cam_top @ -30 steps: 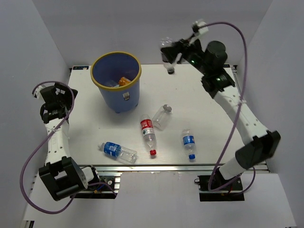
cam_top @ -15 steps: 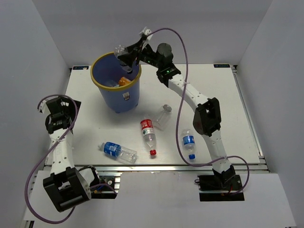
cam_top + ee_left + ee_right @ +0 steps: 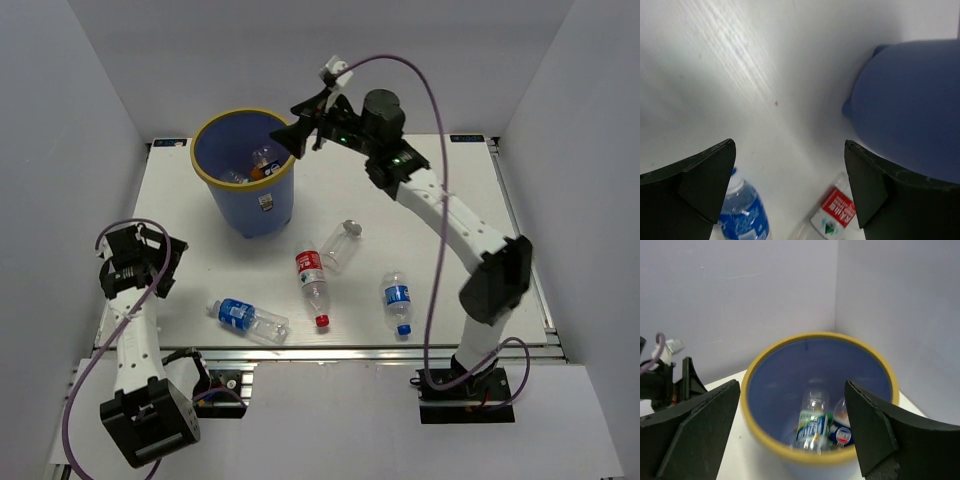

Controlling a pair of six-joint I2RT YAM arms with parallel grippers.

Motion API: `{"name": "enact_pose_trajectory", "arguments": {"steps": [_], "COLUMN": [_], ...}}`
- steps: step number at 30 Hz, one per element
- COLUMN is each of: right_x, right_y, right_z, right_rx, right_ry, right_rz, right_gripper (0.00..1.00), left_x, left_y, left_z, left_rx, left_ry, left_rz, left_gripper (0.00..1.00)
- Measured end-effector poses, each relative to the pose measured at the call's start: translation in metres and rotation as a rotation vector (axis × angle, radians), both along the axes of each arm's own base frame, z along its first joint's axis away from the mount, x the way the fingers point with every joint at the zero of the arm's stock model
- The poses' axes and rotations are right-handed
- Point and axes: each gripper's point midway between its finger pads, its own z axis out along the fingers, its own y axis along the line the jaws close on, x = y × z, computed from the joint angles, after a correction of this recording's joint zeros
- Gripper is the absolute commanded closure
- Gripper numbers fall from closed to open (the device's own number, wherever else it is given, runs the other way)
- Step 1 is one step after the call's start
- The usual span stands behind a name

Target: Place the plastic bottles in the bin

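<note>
Hovering upper centre beside the bin (image 3: 240,205), right gripper (image 3: 290,122) gapes empty, left gripper (image 3: 790,146) likewise; bottles (image 3: 312,275) look light, slippery, crushable, so grasp mid-body.

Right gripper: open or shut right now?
Open. In the right wrist view the right gripper has its jaws wide apart, nothing between them, above the bin.

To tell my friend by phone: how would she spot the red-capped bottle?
Find the big blue bucket with the yellow rim. On the white table in front of it lies the bottle, the only one with a red label and cap.
</note>
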Motion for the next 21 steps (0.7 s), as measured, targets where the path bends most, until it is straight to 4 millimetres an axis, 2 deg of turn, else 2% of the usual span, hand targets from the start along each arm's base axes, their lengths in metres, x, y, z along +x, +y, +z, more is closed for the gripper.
{"name": "enact_pose_trajectory", "arguments": {"steps": [3, 6, 10, 13, 16, 21], "right_x": [-0.023, -0.034, -0.035, -0.03, -0.023, -0.013], "right_y": [-0.039, -0.083, -0.133, -0.165, -0.185, -0.205], "right_z": [0.009, 0.009, -0.01, -0.038, -0.061, -0.078], "right_rx": [-0.007, -0.002, -0.002, -0.01, -0.02, -0.019], "right_ry": [0.016, 0.037, 0.093, 0.165, 0.228, 0.292], "right_rz": [-0.079, -0.202, -0.357, -0.459, -0.524, -0.58], "right_gripper": [0.11, 0.11, 0.11, 0.11, 0.11, 0.11], "left_x": [-0.019, -0.041, -0.064, -0.083, -0.099, -0.106], "left_y": [-0.016, -0.033, -0.049, -0.064, -0.076, -0.082], "left_z": [-0.01, -0.02, -0.036, -0.062, -0.083, -0.094], "left_rx": [-0.035, -0.06, -0.089, -0.138, -0.189, -0.205], "left_ry": [0.027, 0.05, 0.075, 0.126, 0.193, 0.256], "left_rz": [-0.038, -0.07, -0.103, -0.129, -0.154, -0.188], "left_gripper": [0.02, 0.02, 0.02, 0.02, 0.02, 0.02]}}
